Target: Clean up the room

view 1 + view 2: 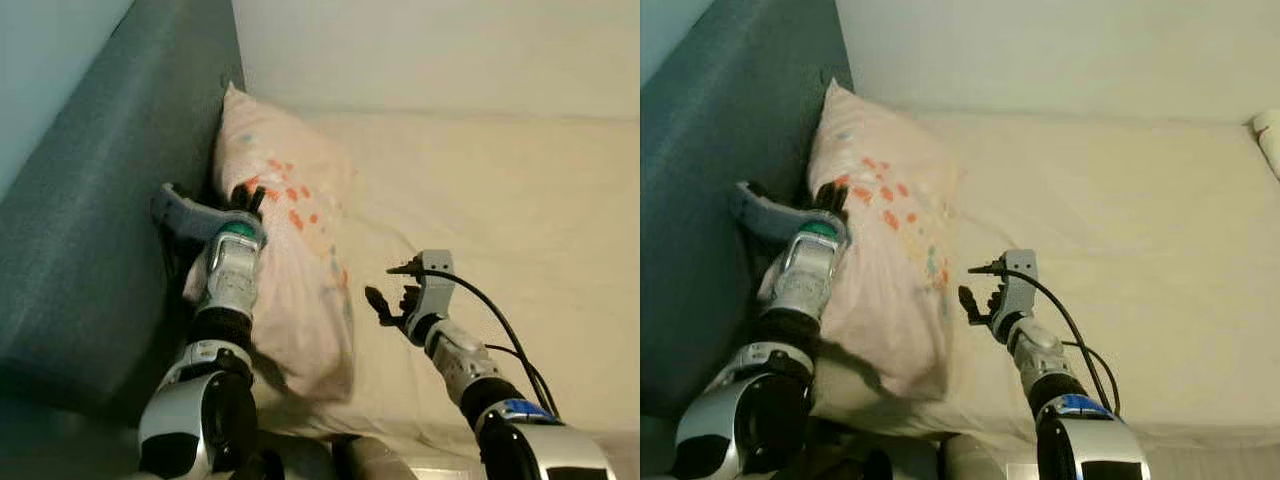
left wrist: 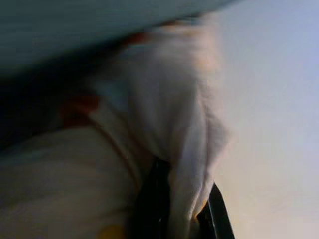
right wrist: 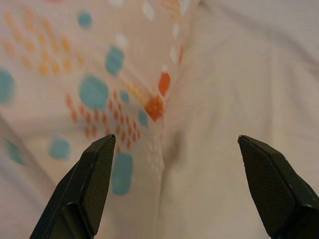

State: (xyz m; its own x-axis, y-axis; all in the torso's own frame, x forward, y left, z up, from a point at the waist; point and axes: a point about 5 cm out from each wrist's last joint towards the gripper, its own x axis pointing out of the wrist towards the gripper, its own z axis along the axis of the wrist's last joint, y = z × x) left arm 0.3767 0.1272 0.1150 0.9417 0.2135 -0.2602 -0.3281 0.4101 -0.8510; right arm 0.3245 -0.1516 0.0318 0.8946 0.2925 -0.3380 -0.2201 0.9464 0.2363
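Bed with a cream sheet (image 1: 520, 200) pushed into the corner of the room; teal padded headboard (image 1: 110, 200) along the robot's left, pale wall (image 1: 420, 50) at the far side. The pillow (image 1: 300, 260), pale pink with orange and blue dots, lies at the left end of the bed, its left edge leaning up against the headboard and the rest resting on the sheet. Its long axis runs away from the robot, far corner pointing up into the angle where headboard meets wall, near end toward the bed edge closest to the robot. Left gripper (image 1: 247, 198) sits at the pillow's upper left edge, wedged between pillow and headboard; in the left wrist view its black fingers (image 2: 154, 199) are pinched on a fold of the pillow fabric, though that view is blurred. Likely reason: holding the headboard-side edge so the pillow can be lifted or pulled square. Right gripper (image 3: 174, 189) hovers low, just beside the pillow's right edge; its two fingers are spread wide with nothing between them, aimed at the seam where patterned fabric meets sheet. Judgement: it is lined up to take the opposite edge, so both arms can shift the pillow together and straighten it at the head of the bed.
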